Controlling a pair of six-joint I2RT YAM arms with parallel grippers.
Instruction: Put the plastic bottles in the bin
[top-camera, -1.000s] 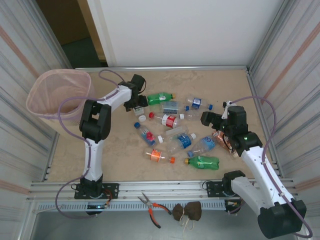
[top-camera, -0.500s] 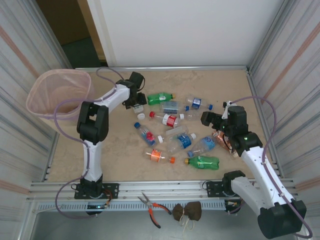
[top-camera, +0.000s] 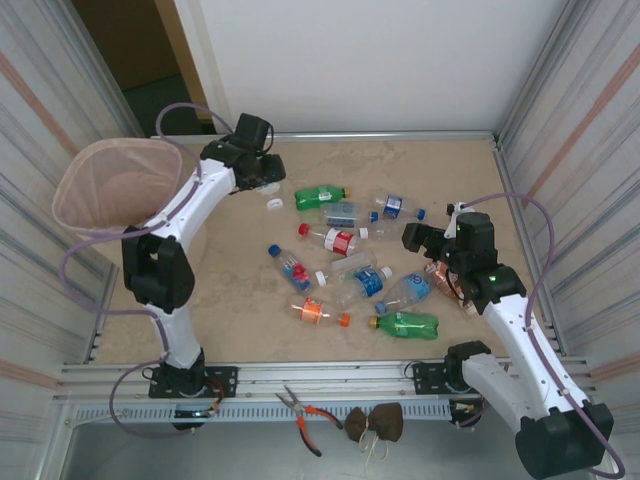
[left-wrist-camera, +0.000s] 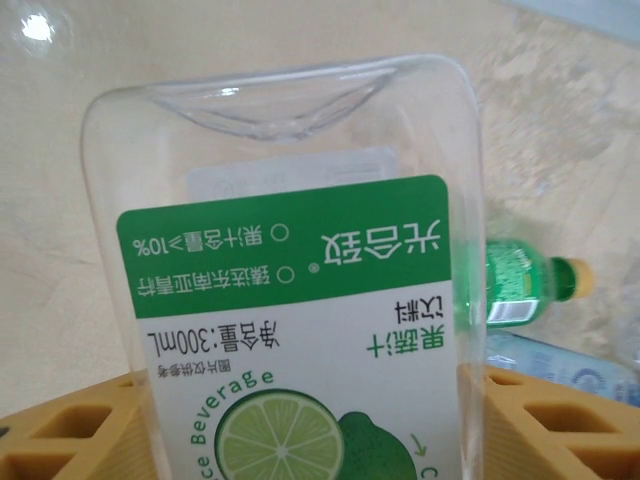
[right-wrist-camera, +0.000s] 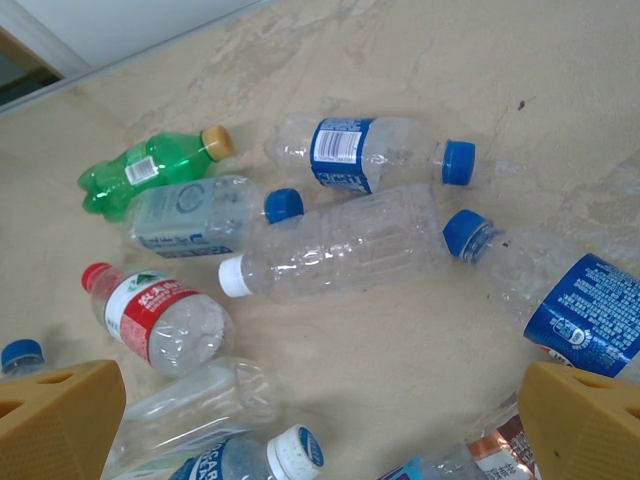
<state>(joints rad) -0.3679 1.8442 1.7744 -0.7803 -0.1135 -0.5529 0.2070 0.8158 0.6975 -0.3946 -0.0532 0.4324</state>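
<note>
my left claw (left-wrist-camera: 310, 432) is clamped on a clear lime-drink bottle (left-wrist-camera: 290, 250); my right claw (right-wrist-camera: 320, 410) stands apart above loose bottles (right-wrist-camera: 340, 240) on the counter (right-wrist-camera: 600, 80).

light: bright, even | shadows: soft | glare: highlights on clear bottle (left-wrist-camera: 300, 280)

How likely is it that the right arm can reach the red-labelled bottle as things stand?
Probably yes: the right tool is open and empty, and the red-labelled bottle lies uncovered in its wrist camera's view.

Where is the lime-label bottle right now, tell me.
In the left wrist view the lime-label bottle is clamped in the left gripper. From the top, that gripper is at the far left, between the bin and the green bottle.
</note>
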